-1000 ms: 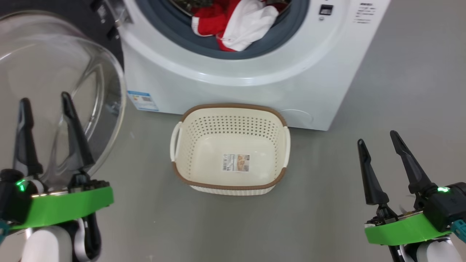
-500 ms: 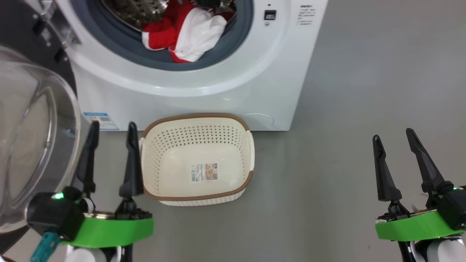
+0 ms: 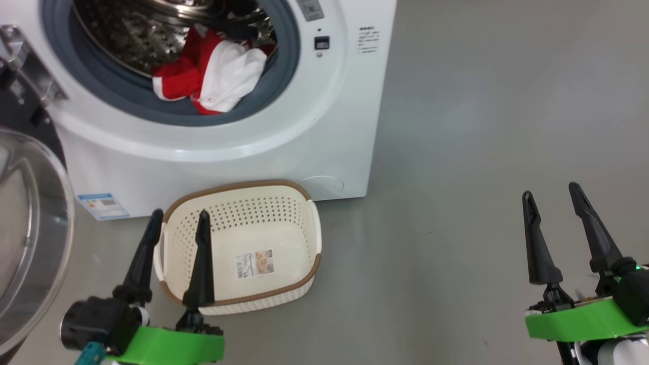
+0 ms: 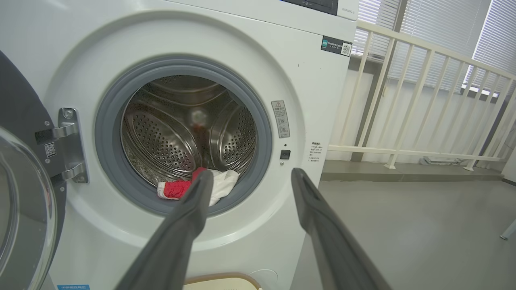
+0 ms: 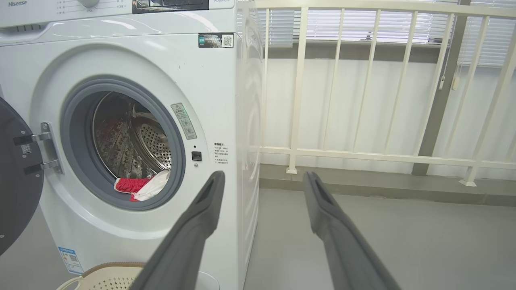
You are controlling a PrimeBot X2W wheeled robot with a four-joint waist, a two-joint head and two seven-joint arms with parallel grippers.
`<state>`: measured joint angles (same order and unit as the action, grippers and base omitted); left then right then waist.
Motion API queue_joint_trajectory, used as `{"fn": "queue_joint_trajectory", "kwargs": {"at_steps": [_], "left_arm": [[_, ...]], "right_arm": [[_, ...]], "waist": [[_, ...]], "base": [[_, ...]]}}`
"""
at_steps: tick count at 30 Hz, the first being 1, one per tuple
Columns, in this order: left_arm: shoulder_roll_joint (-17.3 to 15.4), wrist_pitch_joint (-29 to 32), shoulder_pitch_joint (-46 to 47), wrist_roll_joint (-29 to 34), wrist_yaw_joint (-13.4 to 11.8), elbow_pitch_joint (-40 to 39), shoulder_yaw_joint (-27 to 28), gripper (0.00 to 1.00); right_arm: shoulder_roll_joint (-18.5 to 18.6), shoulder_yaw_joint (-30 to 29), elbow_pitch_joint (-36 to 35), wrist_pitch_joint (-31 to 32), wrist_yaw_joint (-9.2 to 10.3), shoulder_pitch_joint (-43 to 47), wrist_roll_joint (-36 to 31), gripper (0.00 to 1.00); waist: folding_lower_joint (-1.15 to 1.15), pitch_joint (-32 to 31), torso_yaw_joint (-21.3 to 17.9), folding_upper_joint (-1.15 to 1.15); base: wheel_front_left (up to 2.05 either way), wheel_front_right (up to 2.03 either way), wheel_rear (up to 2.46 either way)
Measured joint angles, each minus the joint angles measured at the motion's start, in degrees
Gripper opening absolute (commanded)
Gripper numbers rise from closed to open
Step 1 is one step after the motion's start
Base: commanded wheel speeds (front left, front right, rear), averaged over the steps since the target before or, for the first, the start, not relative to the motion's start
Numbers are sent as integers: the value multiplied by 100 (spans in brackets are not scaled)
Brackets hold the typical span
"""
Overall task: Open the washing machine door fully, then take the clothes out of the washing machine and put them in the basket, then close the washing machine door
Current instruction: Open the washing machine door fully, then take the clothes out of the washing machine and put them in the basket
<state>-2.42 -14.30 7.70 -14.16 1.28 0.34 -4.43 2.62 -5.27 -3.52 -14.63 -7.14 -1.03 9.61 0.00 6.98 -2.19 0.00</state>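
Note:
The white washing machine [image 3: 324, 126] stands with its door [image 3: 30, 243] swung open to the left, glass bowl facing me. Red and white clothes [image 3: 208, 83] lie at the drum's front lip, also seen in the left wrist view [image 4: 177, 188] and the right wrist view [image 5: 137, 187]. The cream basket [image 3: 243, 185] sits on the floor against the machine's front, nothing in it but its label. My left gripper [image 3: 180, 215] is open, fingers over the basket's left side, pointing at the drum opening [image 4: 252, 173]. My right gripper [image 3: 551, 191] is open over bare floor to the right [image 5: 264, 175].
Grey floor [image 3: 481, 126] spreads to the right of the machine. A white railing [image 5: 363, 153] with blinds behind it runs along the far side. The door's hinge [image 4: 68, 145] is on the machine's left, and the open door takes up the space there.
The head camera has swung, sliding the machine and basket leftward in the picture. My left gripper has moved right, from in front of the door glass to the basket's left side. Both grippers stay open.

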Motion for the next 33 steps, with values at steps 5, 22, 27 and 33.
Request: {"fn": "queue_joint_trajectory", "kwargs": {"at_steps": [5, 22, 27, 33], "left_arm": [[-85, -1, -243, 77, -31, 44, 9, 100], [-175, -23, -951, 268, -276, 22, 20, 100], [-183, 10, -1043, 230, -312, -15, 51, 100], [-204, 70, -1167, 189, -333, -65, 43, 100]], "right_arm": [[-11, 4, -18, 0, 0, 209, 1, 100], [-52, -12, -130, 0, 0, 581, -2, 100], [-55, -66, -146, 0, 0, 716, -2, 100], [-57, -108, -159, 0, 0, 789, -3, 100]], "waist": [[0, -123, -225, 0], [0, -572, -534, 0], [0, -679, -505, 0], [0, -723, -454, 0]], "base": [[0, 0, 0], [0, 0, 0], [0, 0, 0], [0, 0, 0]]}}
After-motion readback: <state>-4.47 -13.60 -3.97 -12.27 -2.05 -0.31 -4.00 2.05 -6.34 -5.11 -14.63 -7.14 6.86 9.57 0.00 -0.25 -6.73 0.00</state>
